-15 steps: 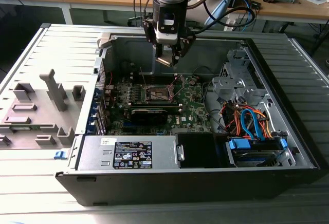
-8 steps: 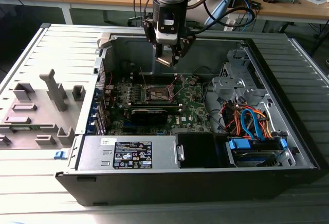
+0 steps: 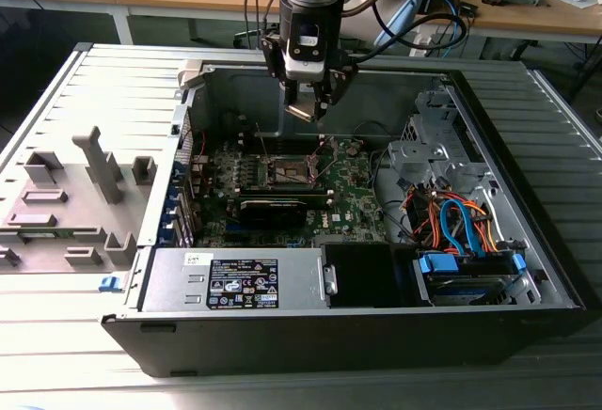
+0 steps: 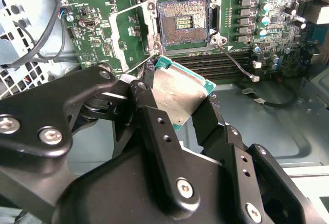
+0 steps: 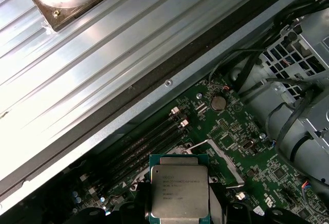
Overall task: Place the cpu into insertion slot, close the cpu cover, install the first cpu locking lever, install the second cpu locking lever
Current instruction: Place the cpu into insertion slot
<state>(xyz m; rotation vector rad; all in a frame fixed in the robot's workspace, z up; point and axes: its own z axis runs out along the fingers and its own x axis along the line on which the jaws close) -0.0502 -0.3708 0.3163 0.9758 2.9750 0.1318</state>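
My gripper (image 3: 310,107) hangs inside the open computer case, above the motherboard, shut on the cpu (image 4: 180,93). The cpu is a flat square chip with a silver top and a green rim, tilted between the black fingers (image 4: 149,111); the first wrist view shows its silver face (image 5: 179,190). Below it and apart from it lies the insertion slot (image 4: 184,24), its brownish contact field bare inside a silver rim; it also sits mid-board in the exterior view (image 3: 290,171). The cpu cover (image 4: 117,16) stands swung open beside the slot. A thin wire locking lever (image 4: 237,62) is raised off the slot.
Black memory slots (image 4: 205,62) run beside the socket. A long black card (image 3: 277,208) lies in front of it. The power supply (image 3: 235,280) fills the front of the case and a drive bay with blue and orange cables (image 3: 461,231) sits at the exterior view's right. Grey fixtures (image 3: 75,194) stand outside.
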